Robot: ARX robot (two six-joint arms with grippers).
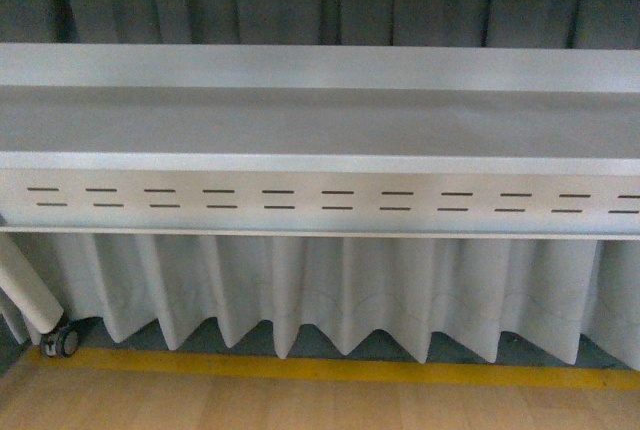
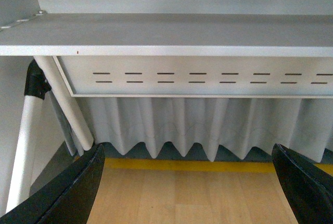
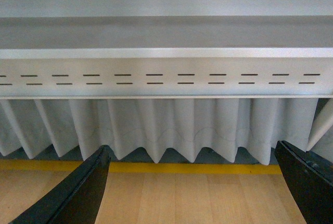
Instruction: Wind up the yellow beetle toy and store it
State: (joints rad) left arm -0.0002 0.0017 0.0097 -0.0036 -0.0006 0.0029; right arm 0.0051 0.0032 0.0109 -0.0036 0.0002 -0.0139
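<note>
White shelf point(image 1: 320, 120) above pleated curtain point(image 1: 330, 290)

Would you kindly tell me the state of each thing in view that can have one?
Left end effector: open, nothing between its fingers.
Right end effector: open, nothing between its fingers.
Yellow beetle toy: not in view.
Curtain: hanging in pleats under the shelf.
Caster: resting on the floor.
</note>
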